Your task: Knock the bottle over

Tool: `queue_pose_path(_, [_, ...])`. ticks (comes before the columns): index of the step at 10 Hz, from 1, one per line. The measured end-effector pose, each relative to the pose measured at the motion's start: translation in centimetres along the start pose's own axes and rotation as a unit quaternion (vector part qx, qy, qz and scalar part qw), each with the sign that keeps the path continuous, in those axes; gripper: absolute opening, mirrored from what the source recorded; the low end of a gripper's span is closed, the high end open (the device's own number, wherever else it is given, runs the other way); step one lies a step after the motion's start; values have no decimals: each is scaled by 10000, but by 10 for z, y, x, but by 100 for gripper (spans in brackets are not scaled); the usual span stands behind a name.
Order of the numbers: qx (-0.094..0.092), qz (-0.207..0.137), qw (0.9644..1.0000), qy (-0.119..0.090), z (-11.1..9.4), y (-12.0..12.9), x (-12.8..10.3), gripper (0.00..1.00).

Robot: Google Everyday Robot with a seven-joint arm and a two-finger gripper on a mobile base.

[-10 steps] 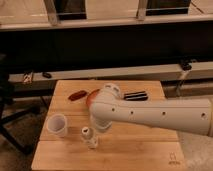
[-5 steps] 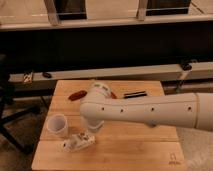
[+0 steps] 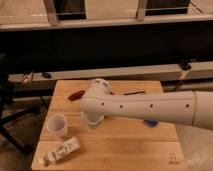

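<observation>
White robot arm, thick and rounded

A fat, smooth white arm link runs in from the right edge of the frame to the middle, where it ends in a bulbous, rounded elbow housing. A row of small dark dots, like screw holes, runs along its side, and a faint seam rings the link near the right edge. Behind the elbow, a second white rounded segment shows a few dark marks. The gripper sits just under the elbow at centre frame, a pale, whitish, blocky shape largely tucked beneath the housing.
</observation>
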Motion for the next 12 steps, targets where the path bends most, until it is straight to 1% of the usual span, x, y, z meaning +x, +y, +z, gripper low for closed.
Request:
queue_pose_path(3, [14, 11, 10000, -32, -1, -4, 6, 0])
queue_pose_path(5, [18, -1, 10000, -39, -2, -18, 7, 0])
queue_pose_path(7, [10, 36, 10000, -33, -6, -19, 20, 0])
queue_pose_path(9, [5, 31, 10000, -56, -5, -21, 22, 0])
queue_pose_path(10, [-19, 44, 10000, -53, -6, -26, 23, 0])
queue_pose_path(11, [-26, 76, 10000, -53, -7, -30, 28, 0])
queue_pose_path(12, [-60, 129, 9999, -33, -10, -34, 38, 0])
